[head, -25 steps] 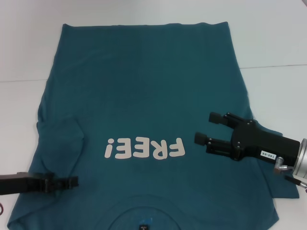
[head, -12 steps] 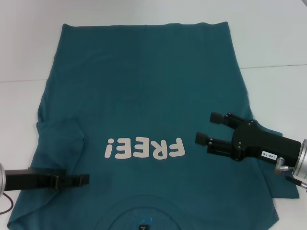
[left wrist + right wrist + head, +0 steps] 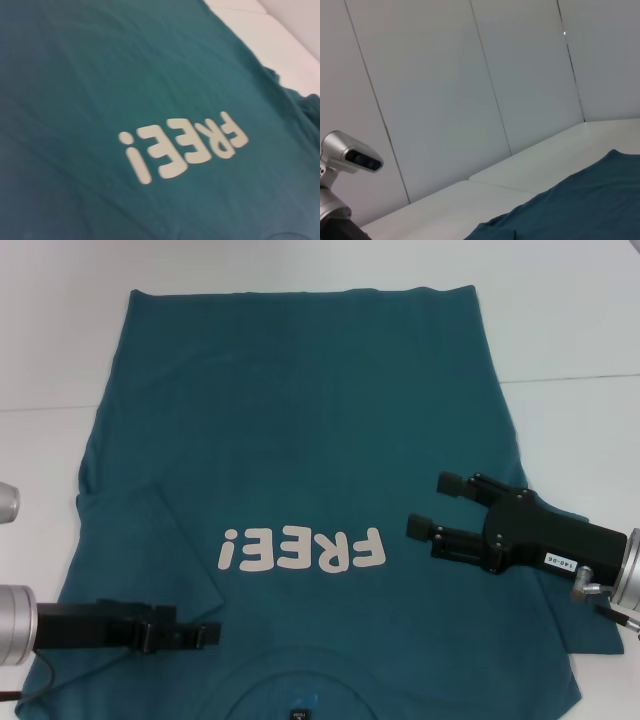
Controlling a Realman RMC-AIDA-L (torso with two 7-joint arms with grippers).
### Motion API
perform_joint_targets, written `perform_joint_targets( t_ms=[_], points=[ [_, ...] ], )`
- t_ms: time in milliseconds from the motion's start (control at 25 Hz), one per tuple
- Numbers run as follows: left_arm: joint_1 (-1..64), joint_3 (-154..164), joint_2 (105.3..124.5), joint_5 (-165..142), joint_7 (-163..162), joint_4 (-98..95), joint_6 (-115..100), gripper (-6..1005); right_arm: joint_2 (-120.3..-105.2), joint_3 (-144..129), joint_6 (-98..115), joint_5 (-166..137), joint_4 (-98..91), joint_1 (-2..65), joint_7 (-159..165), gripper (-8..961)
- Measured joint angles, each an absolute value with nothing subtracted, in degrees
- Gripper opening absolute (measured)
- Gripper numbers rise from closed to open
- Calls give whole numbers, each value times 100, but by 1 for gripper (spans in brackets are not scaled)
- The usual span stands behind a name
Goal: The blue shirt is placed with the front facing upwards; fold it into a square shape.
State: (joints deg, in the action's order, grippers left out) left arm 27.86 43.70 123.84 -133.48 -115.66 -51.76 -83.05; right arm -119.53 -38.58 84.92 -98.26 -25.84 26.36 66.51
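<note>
Left end effector (image 3: 205,634) over blue shirt (image 3: 300,420)

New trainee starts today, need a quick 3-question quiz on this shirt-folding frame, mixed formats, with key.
1. True or false: the blue shirt lies with its FREE! print facing up.
2. Which gripper has its fingers spread open above the shirt? A) left gripper B) right gripper C) both
3. Fill in: the left sleeve is folded ____ the shirt body.

Key: 1 true; 2 C; 3 onto.
</note>
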Motion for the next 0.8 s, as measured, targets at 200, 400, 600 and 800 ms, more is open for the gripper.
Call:
perform_joint_targets(
  t_ms=[200,400,600,800],
  points=[
    [2786,4331,12380,-13208,-11525,-5194,-8351,908,-11953,-3858,8481,-9826,-2584,2637,6647,913],
    [2781,4129,12362,-12917,-11348,-5193,-8205,907,-11953,-3601,8429,-9823,-2585,2608,6676,911],
    [2701,3849,12363,-12587,-11106,-5177,-8055,907,-11882,-3370,8403,-9824,-2594,2517,6982,909],
    [2654,3728,12361,-12480,-11002,-5092,-7903,908,-11773,-3331,8150,-9956,-3028,2273,7858,906]
  ],
)
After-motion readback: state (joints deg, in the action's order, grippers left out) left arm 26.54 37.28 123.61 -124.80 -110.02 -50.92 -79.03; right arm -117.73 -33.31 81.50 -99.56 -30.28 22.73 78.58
